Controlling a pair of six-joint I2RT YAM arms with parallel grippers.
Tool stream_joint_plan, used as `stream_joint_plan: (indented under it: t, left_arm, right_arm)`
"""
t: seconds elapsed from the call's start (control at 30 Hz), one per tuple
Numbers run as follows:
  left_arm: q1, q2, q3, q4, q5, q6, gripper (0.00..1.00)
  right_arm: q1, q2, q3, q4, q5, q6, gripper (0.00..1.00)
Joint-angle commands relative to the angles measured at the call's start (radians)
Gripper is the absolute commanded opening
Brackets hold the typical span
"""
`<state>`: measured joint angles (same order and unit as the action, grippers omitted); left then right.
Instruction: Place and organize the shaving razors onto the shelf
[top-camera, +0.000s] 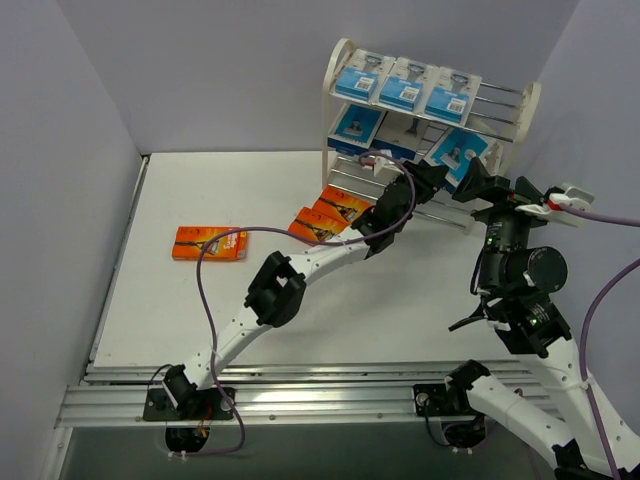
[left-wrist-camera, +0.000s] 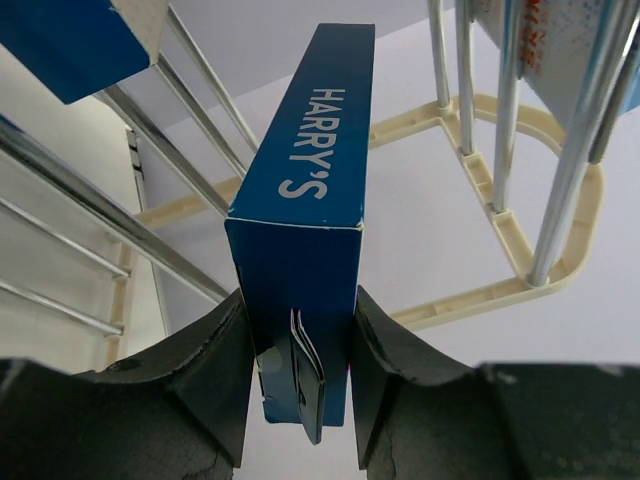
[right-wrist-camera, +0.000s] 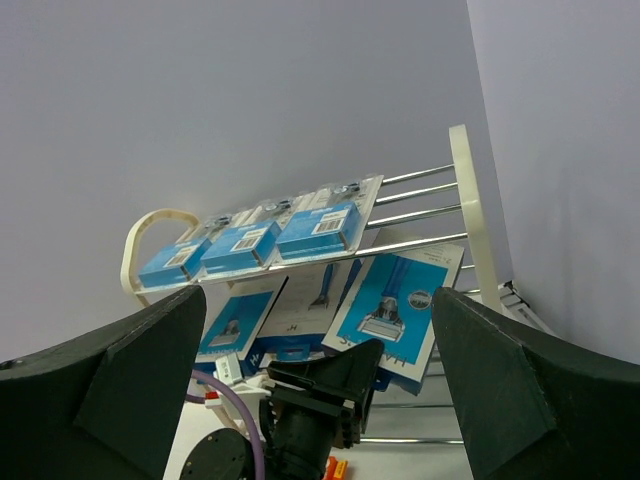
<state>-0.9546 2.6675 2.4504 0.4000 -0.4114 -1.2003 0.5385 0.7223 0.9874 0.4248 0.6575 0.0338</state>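
The cream-white shelf stands at the back right. Three blue razor packs lie on its top tier, and more packs lean on the middle tier. My left gripper is shut on a blue HARRY'S pack and holds it tilted at the right of the middle tier, among the wire rods. My right gripper is wide open and empty, just right of the left one, facing the shelf. Three orange boxes lie on the table.
Grey walls close in the table at the left, back and right. The shelf's right end frame stands close to the right wall. The left arm's purple cable loops over the table. Two orange boxes lie beside the left forearm.
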Motion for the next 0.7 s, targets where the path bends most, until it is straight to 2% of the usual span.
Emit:
stream_joint_plan:
  t: [0.0,0.03,0.07,0.13,0.67]
  left_arm:
    - [-0.006,-0.001,0.053,0.011,0.013,-0.01,0.41]
    - [-0.007,-0.001,0.053,0.002,0.017,-0.007,0.46]
    - [-0.006,0.002,0.065,-0.015,0.023,-0.004,0.64]
    - [-0.006,0.006,0.073,-0.041,0.037,0.001,0.74]
    - [-0.007,-0.067,-0.048,-0.072,0.095,0.01,0.77]
  right_arm:
    - [0.008,-0.014,0.013,0.069,0.024,-0.015,0.9]
    - [0.009,-0.015,0.011,0.071,0.025,-0.015,0.9]
    - [0.011,-0.015,0.011,0.072,0.025,-0.015,0.91]
    - [0.011,-0.015,0.01,0.071,0.027,-0.015,0.9]
    - [0.017,-0.017,0.002,0.075,0.028,-0.012,0.9]
